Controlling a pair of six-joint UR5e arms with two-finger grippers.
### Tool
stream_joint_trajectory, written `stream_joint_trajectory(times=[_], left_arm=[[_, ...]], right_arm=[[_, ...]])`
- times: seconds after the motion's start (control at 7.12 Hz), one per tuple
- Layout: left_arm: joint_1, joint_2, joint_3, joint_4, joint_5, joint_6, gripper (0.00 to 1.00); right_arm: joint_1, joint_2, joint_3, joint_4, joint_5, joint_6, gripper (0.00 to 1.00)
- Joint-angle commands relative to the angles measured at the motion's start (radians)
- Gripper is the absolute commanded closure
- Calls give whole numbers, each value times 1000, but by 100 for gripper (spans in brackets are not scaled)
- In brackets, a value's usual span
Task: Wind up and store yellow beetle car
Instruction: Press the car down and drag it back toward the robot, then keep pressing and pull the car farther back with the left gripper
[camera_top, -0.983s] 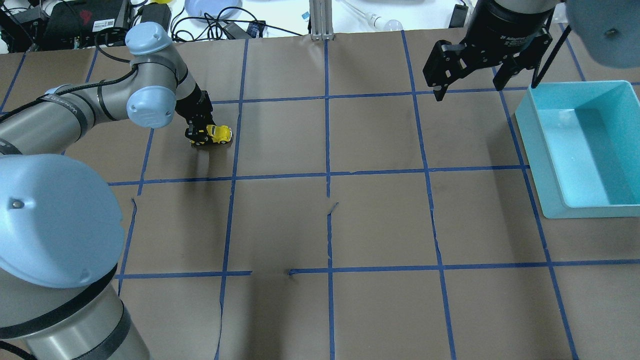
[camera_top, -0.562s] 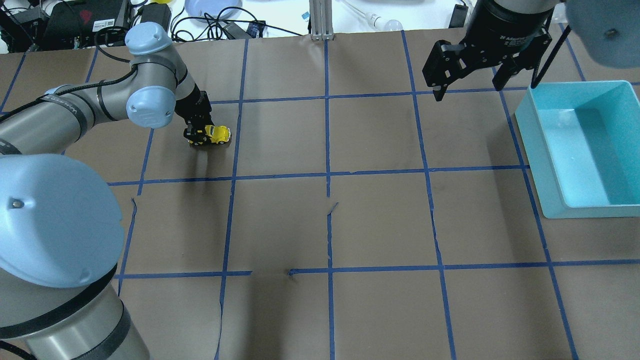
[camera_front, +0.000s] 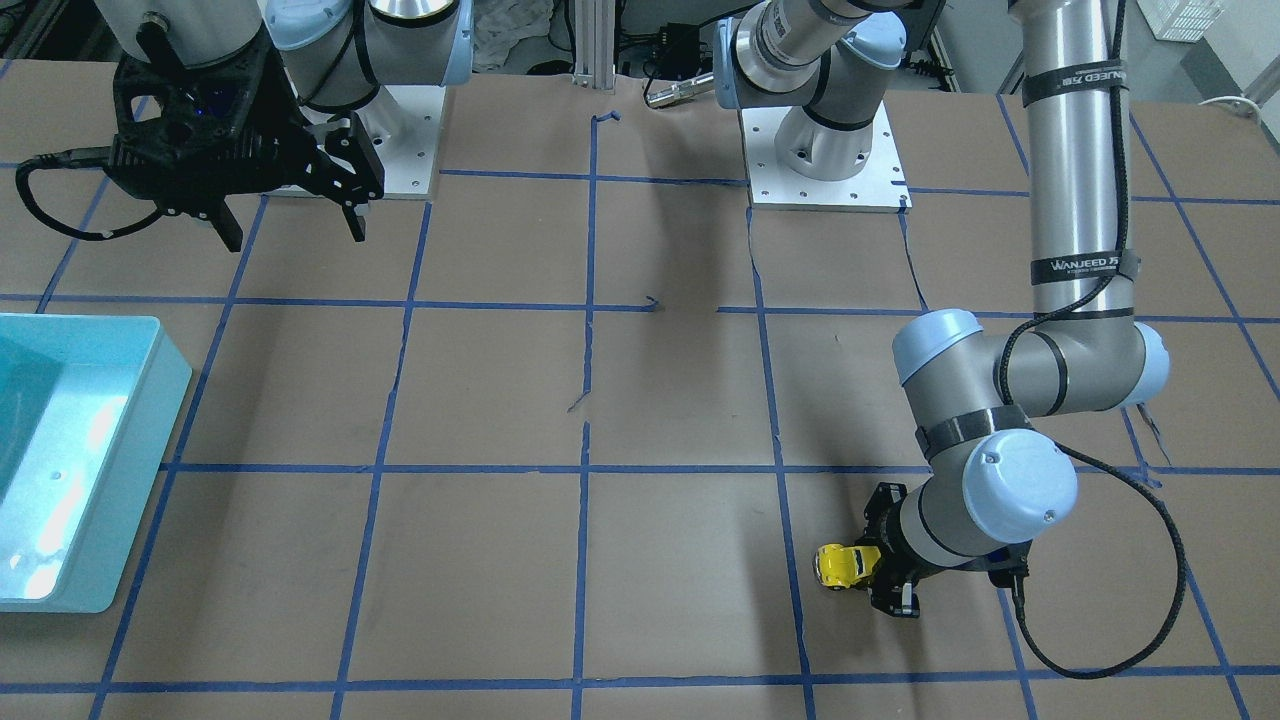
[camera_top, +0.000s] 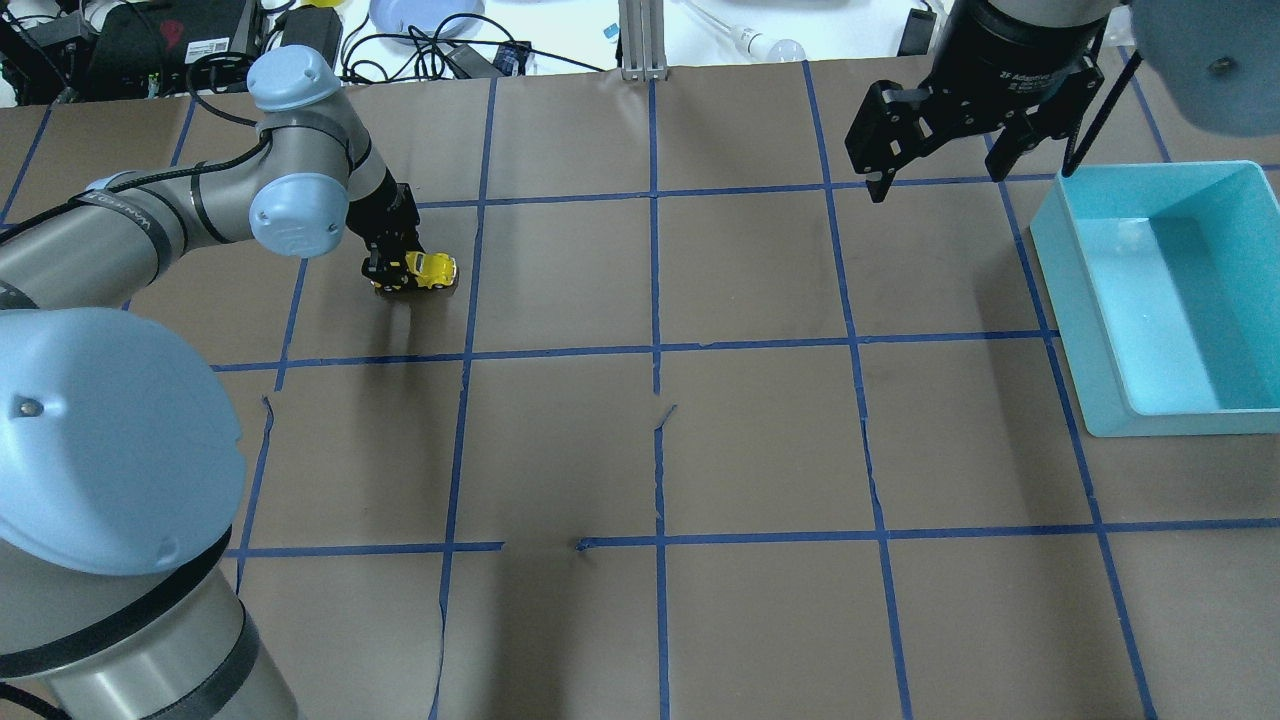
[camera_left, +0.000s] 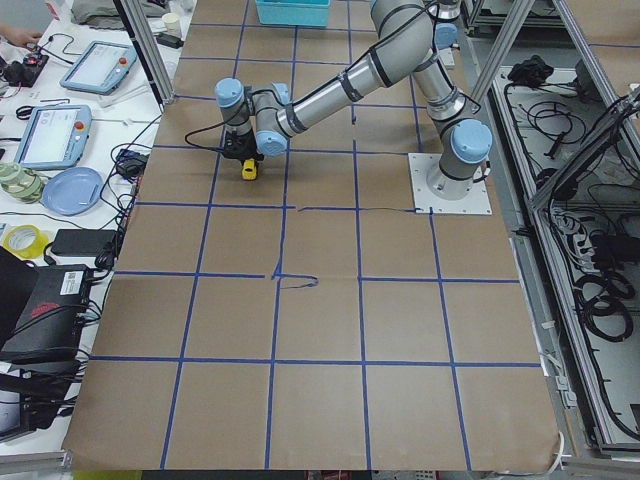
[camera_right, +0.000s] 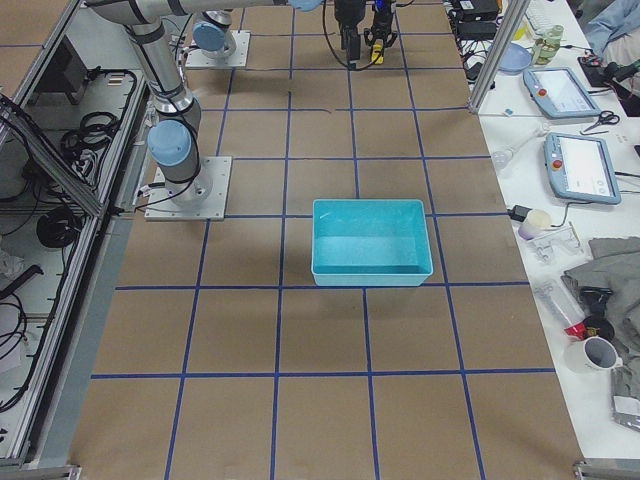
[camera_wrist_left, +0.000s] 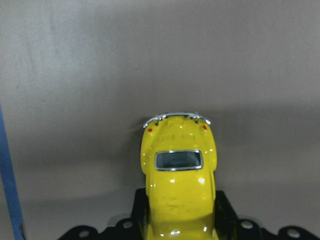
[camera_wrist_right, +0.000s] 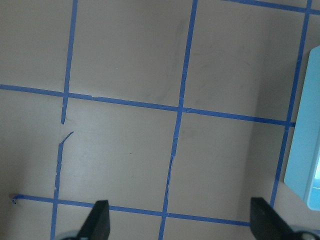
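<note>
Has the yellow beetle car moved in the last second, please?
Yes, slightly: the yellow beetle car has slid leftward in the overhead view, away from the blue tape line beside it.

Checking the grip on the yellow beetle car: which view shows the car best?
Left wrist view: the yellow beetle car fills the centre, its window clear. Overhead, front and side views show it small; right wrist misses it.

Silver arms (camera_front: 1075, 150) carry pale-blue joint caps (camera_front: 1020, 487), a black cable (camera_front: 1184, 575) and a black right gripper (camera_front: 293, 236).

Overhead and front cameras face each other across the table (camera_top: 760, 450), end cameras look along it, wrist cameras look down close.
</note>
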Motion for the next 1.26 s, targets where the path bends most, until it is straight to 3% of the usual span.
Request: stream_joint_trajectory(times=[0.0, 1.12], left_arm=[[15, 1, 1, 0, 3, 27, 100], [37, 4, -5, 0, 28, 43, 100]], right_arm=[[2, 0, 0, 0, 2, 0, 0], [2, 0, 0, 0, 1, 0, 0]])
